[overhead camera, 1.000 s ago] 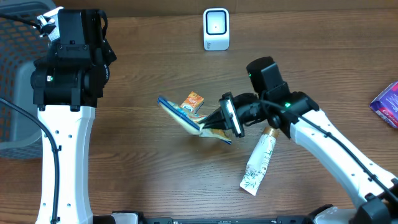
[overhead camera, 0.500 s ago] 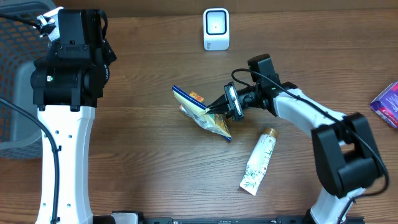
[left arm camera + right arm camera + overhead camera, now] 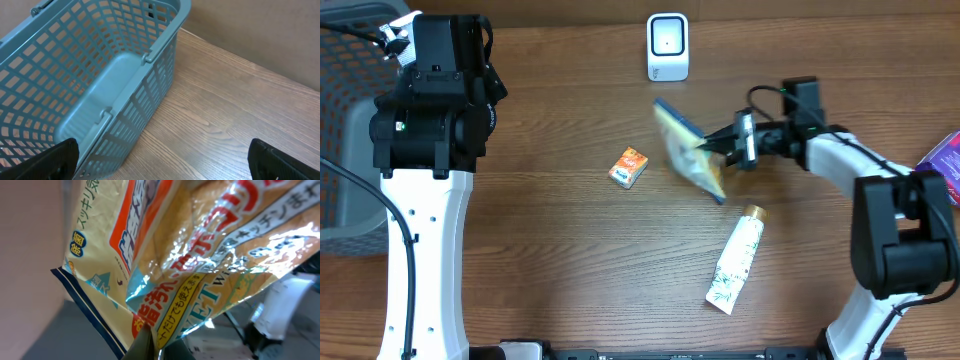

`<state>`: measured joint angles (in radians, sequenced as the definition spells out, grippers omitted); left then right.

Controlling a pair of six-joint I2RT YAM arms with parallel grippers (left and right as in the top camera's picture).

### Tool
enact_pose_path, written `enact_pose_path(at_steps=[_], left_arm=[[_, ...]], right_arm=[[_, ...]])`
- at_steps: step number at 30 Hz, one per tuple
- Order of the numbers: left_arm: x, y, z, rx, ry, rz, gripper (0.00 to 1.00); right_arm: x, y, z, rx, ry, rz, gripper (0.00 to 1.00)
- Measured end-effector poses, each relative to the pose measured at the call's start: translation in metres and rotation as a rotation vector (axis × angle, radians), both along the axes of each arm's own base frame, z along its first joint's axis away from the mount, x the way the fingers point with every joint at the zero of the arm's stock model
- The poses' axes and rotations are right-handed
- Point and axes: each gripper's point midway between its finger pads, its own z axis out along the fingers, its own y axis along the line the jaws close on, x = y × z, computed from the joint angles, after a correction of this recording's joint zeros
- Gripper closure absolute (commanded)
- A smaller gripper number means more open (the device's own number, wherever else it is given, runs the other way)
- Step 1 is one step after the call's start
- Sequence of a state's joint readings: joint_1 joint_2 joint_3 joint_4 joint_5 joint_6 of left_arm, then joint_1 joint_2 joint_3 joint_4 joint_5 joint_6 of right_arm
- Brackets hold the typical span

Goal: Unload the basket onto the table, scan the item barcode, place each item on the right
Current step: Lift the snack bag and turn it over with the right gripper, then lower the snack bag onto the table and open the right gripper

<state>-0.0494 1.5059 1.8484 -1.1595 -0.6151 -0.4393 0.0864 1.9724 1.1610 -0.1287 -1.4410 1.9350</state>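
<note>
Overhead: right claw point(image 3: 720, 148) clamped on the pouch point(image 3: 682, 150), just in front of the scanner point(image 3: 667, 46). I'd turn its barcode side square to the scanner window, slowly. Left claw point(image 3: 165, 165) is wide, empty.

Overhead looks straight down on the brown wooden table point(image 3: 550, 250), sharing the blue-grey plastic mesh basket point(image 3: 100, 65) at its left edge with the slanting left wrist view and the glossy yellow plastic packet point(image 3: 210, 245) with the close-up right wrist view
</note>
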Motion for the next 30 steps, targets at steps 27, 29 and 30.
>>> enact_pose_path(at_steps=[27,29,30], left_arm=[[0.000,0.000,0.000,0.000,0.000,0.000,0.00],[0.000,0.000,0.000,0.000,0.000,0.000,0.00],[0.000,0.000,0.000,0.000,0.000,-0.001,0.00]], right_arm=[[-0.089,0.030,0.061,0.049,0.116,0.170,0.96],[-0.098,0.033,0.055,0.021,0.182,0.177,0.96],[-0.104,0.035,0.051,-0.004,0.225,0.183,0.96]])
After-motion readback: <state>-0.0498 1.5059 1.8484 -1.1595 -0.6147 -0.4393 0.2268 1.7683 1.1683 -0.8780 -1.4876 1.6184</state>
